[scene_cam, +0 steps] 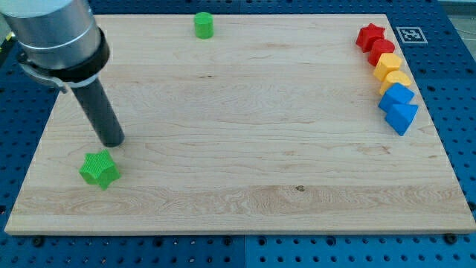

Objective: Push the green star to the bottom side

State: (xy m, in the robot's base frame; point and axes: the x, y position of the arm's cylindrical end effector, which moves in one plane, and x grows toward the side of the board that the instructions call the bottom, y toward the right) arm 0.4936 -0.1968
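Note:
The green star [99, 170] lies on the wooden board [245, 171] at the view's lower left. My tip [112, 141] stands just above the star toward the view's top and slightly to its right, close to it, with a small gap showing. The dark rod rises from the tip up to the grey arm body at the view's top left.
A green cylinder [204, 24] stands near the board's top edge. Along the right edge sit a red star [370, 36], a red block [382, 50], two yellow blocks [387, 65] [396, 79], and two blue blocks [397, 95] [402, 116].

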